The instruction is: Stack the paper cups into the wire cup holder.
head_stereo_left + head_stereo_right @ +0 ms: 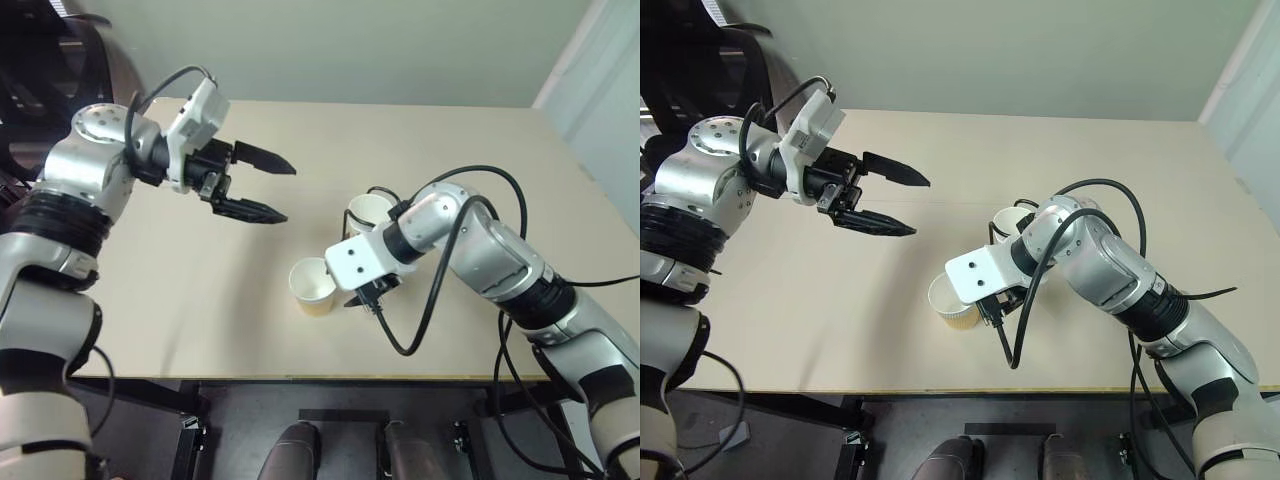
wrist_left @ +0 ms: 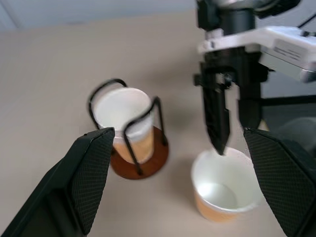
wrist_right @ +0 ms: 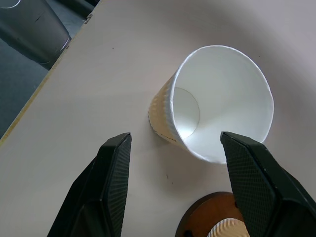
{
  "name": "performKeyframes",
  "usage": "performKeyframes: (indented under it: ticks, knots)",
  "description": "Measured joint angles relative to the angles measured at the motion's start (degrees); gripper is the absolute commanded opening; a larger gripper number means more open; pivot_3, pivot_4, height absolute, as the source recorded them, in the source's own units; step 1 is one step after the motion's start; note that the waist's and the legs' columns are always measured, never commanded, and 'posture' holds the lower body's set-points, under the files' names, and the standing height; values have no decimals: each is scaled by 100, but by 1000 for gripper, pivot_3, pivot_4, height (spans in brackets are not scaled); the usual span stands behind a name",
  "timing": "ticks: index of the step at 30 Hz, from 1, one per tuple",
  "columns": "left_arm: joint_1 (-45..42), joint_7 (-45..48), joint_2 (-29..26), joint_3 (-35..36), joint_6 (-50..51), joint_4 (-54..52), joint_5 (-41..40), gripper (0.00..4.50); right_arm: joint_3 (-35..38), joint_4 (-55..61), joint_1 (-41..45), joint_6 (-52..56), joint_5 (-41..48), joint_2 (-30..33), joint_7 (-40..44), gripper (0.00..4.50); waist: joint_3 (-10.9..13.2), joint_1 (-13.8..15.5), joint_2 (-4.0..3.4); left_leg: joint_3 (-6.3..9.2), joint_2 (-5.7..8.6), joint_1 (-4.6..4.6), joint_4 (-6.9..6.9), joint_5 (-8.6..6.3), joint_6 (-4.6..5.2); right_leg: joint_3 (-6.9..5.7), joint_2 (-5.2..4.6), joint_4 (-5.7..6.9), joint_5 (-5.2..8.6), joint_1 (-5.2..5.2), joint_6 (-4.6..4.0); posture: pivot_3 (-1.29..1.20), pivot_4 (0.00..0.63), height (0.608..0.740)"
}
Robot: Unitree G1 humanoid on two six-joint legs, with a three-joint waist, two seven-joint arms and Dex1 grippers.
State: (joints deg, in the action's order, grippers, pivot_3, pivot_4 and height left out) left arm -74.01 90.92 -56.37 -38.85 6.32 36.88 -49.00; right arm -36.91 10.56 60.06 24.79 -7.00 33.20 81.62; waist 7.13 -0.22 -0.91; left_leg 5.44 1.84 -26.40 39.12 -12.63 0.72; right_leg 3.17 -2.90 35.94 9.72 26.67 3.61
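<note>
Near the desk's (image 1: 200, 320) front edge, a tan-walled paper cup (image 1: 313, 287) stands upright and free, the right gripper (image 3: 175, 148) poised above it, jaws apart, gripping nothing. Just behind, the black wire cup holder (image 2: 129, 133) on its reddish-brown disc holds another cup (image 2: 123, 116). Left gripper (image 1: 268, 186) hangs wide open, empty.

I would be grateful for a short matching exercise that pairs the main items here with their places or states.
Items:
1. Tan-orange paper cup on the table
2. Black wire cup holder with round reddish-brown base
3. Left end effector
4. Right end effector

States:
A. open, raised above the table
B. holds one cup
C. open, poised over the loose cup
D. upright beside the holder

Pairs: 1-D, 2-B, 3-A, 4-C
</note>
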Motion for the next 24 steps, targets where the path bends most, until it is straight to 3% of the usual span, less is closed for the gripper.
performKeyframes:
  ticks: [10,24]
  knots:
    - [0,0,-307,-507,208,-807,-749,4500,0,-27,0,-30,-1,-43,-3,2862,0,3,0,4,1,9,-2,12,-9,-1,-1,2,-8,-8,-17,0,150,740]
    - [60,0,-608,-589,285,-1261,-992,4500,0,-60,0,-105,0,-87,-5,2862,0,3,0,6,0,9,-6,17,-14,-1,-1,3,-9,-8,-21,0,150,740]
